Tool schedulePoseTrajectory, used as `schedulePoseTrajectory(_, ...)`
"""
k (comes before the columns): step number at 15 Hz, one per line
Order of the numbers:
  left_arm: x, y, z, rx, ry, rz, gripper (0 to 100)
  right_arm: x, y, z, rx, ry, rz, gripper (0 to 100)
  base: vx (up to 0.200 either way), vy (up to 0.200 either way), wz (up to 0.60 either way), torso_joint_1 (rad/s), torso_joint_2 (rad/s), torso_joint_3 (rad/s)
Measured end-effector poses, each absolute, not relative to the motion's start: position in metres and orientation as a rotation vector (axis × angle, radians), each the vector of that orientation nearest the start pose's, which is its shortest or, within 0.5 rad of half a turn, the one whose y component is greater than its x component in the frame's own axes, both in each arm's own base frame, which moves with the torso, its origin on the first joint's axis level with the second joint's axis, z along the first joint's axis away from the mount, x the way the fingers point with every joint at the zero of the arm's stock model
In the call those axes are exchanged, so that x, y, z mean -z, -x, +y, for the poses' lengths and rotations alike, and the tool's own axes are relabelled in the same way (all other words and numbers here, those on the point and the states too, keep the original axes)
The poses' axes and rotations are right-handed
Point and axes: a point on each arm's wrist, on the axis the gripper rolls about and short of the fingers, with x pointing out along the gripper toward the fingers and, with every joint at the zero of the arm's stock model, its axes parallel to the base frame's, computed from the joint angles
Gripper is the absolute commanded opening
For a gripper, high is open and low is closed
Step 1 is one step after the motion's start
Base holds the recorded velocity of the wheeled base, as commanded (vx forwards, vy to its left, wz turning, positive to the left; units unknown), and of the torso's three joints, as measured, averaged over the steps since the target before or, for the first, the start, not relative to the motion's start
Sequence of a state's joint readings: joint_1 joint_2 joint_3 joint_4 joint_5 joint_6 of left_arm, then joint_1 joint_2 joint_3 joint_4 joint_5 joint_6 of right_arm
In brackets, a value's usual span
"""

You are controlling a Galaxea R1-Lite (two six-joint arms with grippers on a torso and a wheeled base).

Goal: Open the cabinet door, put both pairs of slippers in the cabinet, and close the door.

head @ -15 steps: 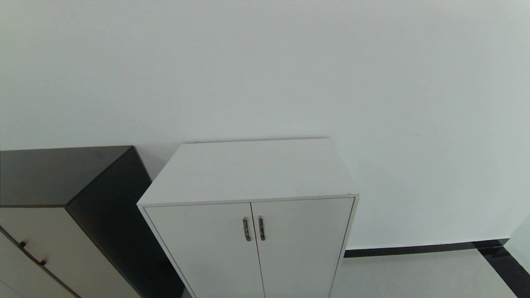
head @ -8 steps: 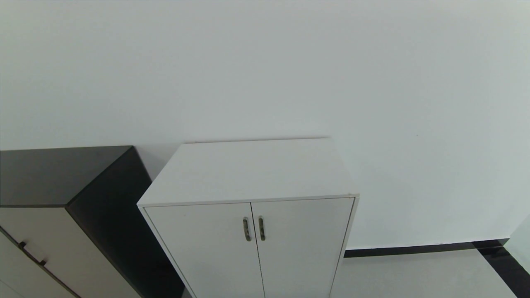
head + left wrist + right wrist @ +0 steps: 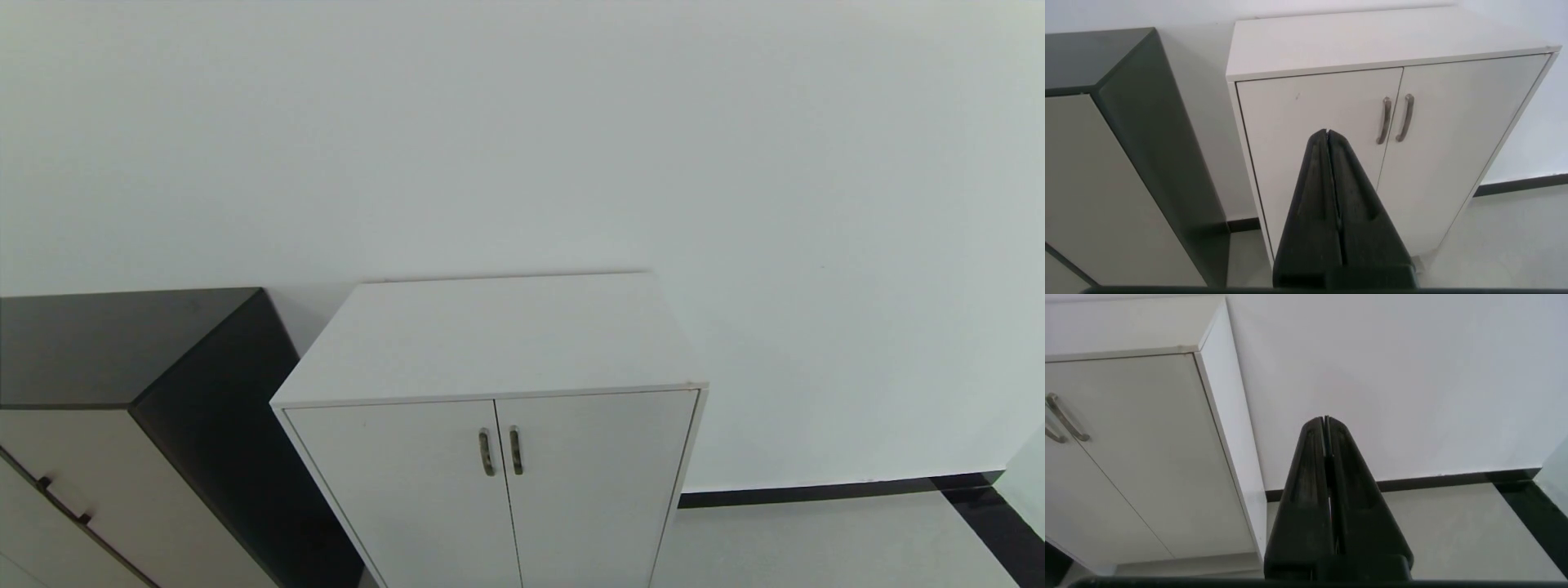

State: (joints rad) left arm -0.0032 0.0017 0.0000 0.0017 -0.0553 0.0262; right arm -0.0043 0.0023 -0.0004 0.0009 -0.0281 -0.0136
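Head view, cabinet: the white two-door wooden cabinet (image 3: 490, 339) stands on the floor against the plain white wall (image 3: 522, 122), with both doors closed flush.
Head view, handles: the left door's slim metal bar handle (image 3: 486, 452) and the right door's matching handle (image 3: 515, 450) stand upright, just beside each other at the centre seam.
Head view, neighbour: a black-topped cupboard with a pale front (image 3: 122, 347) stands just beside the cabinet, on the robot's left.
Head view, floor: the pale grey floor (image 3: 816, 547) meets the wall at a black skirting strip (image 3: 816, 492), to the right of the cabinet.
Left wrist view, left claw: the black left claw (image 3: 1327, 135) is clenched on nothing, its fingers pressed together. It is held in the air in front of the left door (image 3: 1315, 106), apart from it.
Right wrist view, right claw: the black right claw (image 3: 1325, 422) is likewise clenched and empty. It is held in the air off the cabinet's right side panel (image 3: 1229, 416), with the right door (image 3: 1135, 457) beside it.
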Motion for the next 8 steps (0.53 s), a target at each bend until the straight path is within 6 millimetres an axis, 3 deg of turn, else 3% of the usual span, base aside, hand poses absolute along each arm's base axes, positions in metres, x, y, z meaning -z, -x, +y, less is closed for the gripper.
schedulePoseTrajectory(8, -0.0753, 0.0228, -0.0011, 0.057, -0.023, 0.002, 0, -0.0754, 0.0228, -0.0005, 0.030, 0.013, 0.001, 0, 0.000, 0.000, 0.00, 0.000, 0.00, 0.000)
